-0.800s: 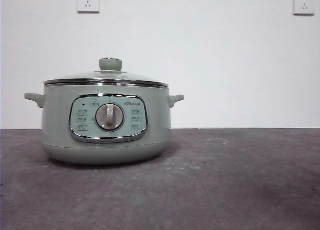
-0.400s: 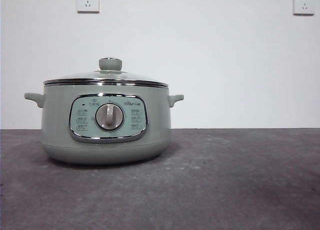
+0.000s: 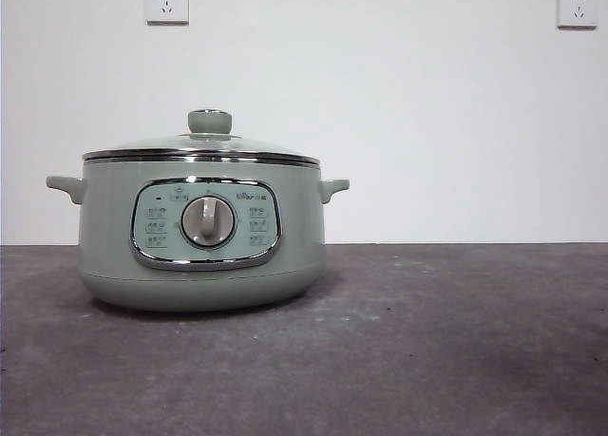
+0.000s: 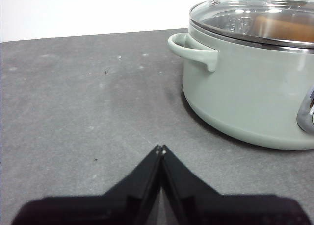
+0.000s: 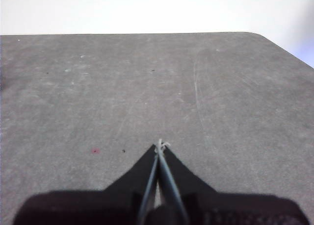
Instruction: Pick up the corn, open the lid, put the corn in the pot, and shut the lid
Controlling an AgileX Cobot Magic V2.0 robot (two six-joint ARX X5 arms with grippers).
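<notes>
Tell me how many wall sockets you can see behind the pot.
2. One wall socket is on the white wall above the pot, and another is near the top right corner of the front view. Others may lie outside the frame.

Left gripper [image 4: 161, 149]: two matte black wedge-shaped jaws tapering to a fine point, tiny pale specks at the tips. Right gripper [image 5: 160, 146]: same black tapered wedges, thin grey inner edges, a whitish frayed bit at the tip.
</notes>
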